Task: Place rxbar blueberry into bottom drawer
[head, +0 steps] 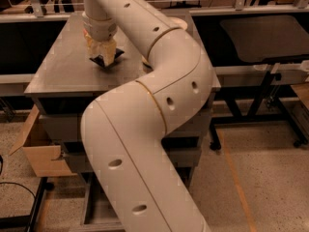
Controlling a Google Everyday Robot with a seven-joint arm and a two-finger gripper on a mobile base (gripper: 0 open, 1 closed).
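My gripper hangs from the arm over the left part of the grey-brown cabinet top, pointing down. Its tan fingers are shut on the rxbar blueberry, a small dark flat bar that sticks out below and to the right of them, at or just above the surface. The bottom drawer is pulled out at the foot of the cabinet. Only its left side and a strip of grey interior show, because my arm hides the rest.
My large white arm crosses the cabinet front and covers the upper drawers. A pale bowl sits at the back right of the top, mostly hidden. An open cardboard box stands on the floor at the left. A dark table stands at the right.
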